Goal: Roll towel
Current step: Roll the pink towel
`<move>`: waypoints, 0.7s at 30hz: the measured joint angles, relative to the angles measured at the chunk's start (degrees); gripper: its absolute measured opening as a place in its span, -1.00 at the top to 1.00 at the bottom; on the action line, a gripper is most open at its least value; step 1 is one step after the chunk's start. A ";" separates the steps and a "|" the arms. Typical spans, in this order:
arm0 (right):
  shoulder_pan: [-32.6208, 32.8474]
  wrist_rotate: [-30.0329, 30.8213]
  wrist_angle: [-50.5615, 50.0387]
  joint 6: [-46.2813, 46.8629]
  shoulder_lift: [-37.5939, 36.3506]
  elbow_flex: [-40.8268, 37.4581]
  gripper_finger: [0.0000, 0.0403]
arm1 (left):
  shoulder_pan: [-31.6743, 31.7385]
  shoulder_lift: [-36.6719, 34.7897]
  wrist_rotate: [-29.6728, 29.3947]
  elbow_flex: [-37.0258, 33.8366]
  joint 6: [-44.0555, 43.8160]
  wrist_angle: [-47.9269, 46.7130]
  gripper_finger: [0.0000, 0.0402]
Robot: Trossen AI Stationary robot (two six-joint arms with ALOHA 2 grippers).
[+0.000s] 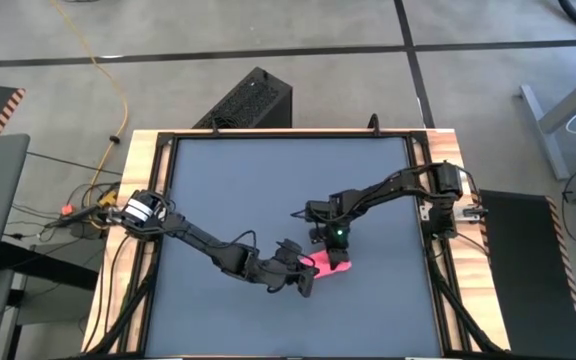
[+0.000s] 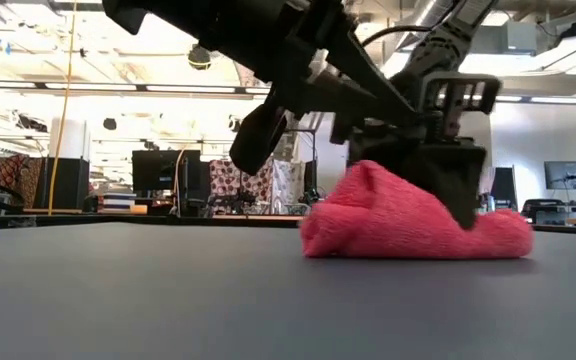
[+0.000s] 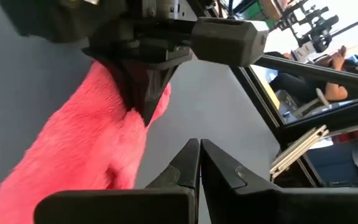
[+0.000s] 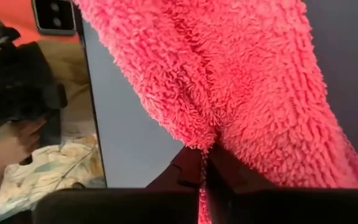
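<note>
The pink towel [image 1: 335, 266] lies bunched in a soft heap [image 2: 408, 225] on the dark grey mat [image 1: 248, 190], toward the near right. My right gripper [image 1: 336, 250] comes down on it from the far side, shut on the cloth [image 4: 229, 74]. My left gripper [image 3: 199, 158] is shut with nothing between its fingers. It hovers just left of the heap [image 3: 86, 137], raised off the mat [image 2: 258, 135]. My right gripper pinches a fold of the towel's pile [image 4: 202, 146] between its two fingertips; a pink strip shows in the gap. The fingers [image 3: 146, 106] slant down into the heap from the table's far side. The towel rests on the mat, mounded up around the fingers [image 2: 465, 210].
The mat fills a wooden table frame [image 1: 148, 140], with room on it to the left and far side. A black box [image 1: 253, 100] stands beyond the far edge. A person's hand [image 4: 11, 143] shows beside the table in the right wrist view.
</note>
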 joint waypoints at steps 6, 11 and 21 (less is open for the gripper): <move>0.28 0.61 0.85 -0.11 0.04 3.03 0.82 | 0.05 0.00 0.04 0.00 -0.12 -2.82 1.00; 0.44 0.27 0.57 -1.07 0.04 3.20 0.80 | -0.46 0.02 0.40 -0.02 -1.55 -7.64 1.00; 3.63 3.29 0.30 -1.63 -0.04 3.23 0.16 | -1.11 0.02 0.79 -0.02 -0.41 -6.90 1.00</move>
